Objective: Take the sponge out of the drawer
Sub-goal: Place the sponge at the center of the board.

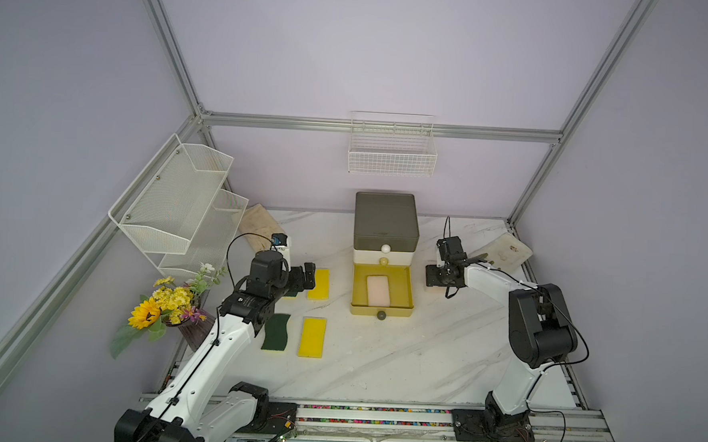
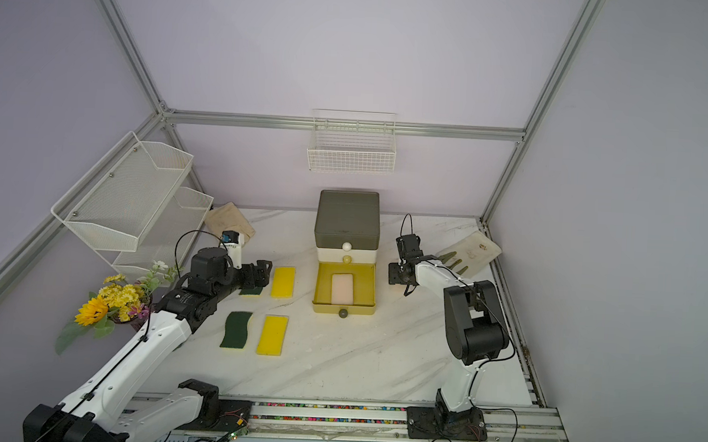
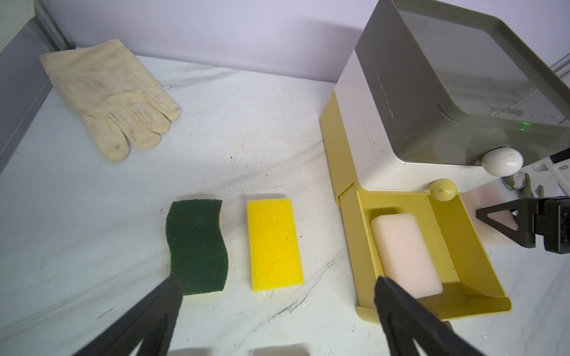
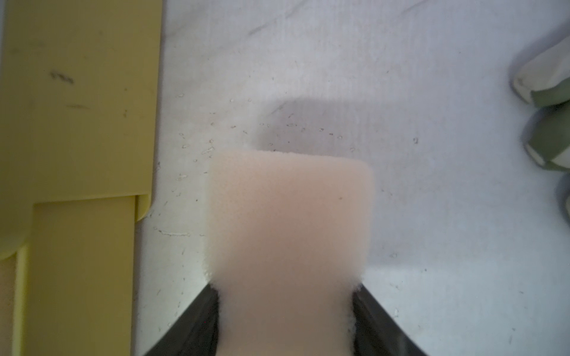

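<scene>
One pink sponge (image 1: 378,290) inside drawer (image 1: 359,286), long axis along slide direction.
Right gripper (image 4: 286,289) opening around freed sponge (image 4: 290,209), right of drawer; left gripper (image 1: 304,277) spread wide, left of drawer.

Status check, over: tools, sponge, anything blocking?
Left tool open, empty. Right tool opening around a pink sponge, beside the drawer. Second pink sponge lies in the open drawer. Nothing blocking.

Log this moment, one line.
right claw: opening around pink sponge, outside drawer | left claw: open, empty | drawer: open, second pink sponge inside
</scene>
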Robot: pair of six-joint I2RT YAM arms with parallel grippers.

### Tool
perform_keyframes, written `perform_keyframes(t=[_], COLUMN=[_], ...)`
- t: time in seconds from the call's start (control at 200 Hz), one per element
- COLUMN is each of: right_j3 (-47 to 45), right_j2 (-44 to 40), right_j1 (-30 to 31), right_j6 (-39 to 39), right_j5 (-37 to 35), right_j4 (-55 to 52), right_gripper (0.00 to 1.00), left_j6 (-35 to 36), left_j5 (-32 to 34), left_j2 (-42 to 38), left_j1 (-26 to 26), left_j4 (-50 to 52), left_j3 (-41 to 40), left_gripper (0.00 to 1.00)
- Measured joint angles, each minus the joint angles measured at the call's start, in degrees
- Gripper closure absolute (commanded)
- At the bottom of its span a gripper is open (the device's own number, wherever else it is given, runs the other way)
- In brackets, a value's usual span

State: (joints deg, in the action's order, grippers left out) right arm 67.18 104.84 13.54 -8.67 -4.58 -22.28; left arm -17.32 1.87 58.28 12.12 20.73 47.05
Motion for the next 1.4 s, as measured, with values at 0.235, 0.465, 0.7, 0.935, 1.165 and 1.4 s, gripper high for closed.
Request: perform_keyframes(t=[0.235, 0.465, 0.7, 0.935, 1.165, 1.4], right_j3=[0.0, 0.0, 0.11, 0.83, 1.73, 4.13], right_j2=[2.03, 2.47, 2.16, -5.92, -17.42, -17.35], right_j1=[0.0, 0.0, 0.0, 0.0, 2.89, 14.51], right_j6=[-0.02, -0.09, -0.74, -3.21, -7.78, -11.72], right_j5=[0.0, -0.04, -0.96, -1.86, 1.18, 0.94], right_j4=[0.02, -0.15, -1.88, -5.86, -6.34, -9.09], right_gripper=[0.3, 0.16, 0.09, 0.09, 0.08, 0.06], left_j6=[0.0, 0.0, 0.0, 0.0, 0.0, 0.0], left_j5=[-0.09, -0.17, -0.2, -0.2, -0.39, -0.61], left_j2=[0.0, 0.0, 0.0, 0.0, 0.0, 0.0], left_j1=[0.0, 0.0, 0.0, 0.0, 0.0, 0.0], left_j4=[0.0, 0.0, -0.02, 0.0, -0.02, -0.02], left_j3=[0.0, 0.0, 0.0, 0.0, 0.0, 0.0], left_gripper=[0.0, 0.0, 0.0, 0.0, 0.0, 0.0])
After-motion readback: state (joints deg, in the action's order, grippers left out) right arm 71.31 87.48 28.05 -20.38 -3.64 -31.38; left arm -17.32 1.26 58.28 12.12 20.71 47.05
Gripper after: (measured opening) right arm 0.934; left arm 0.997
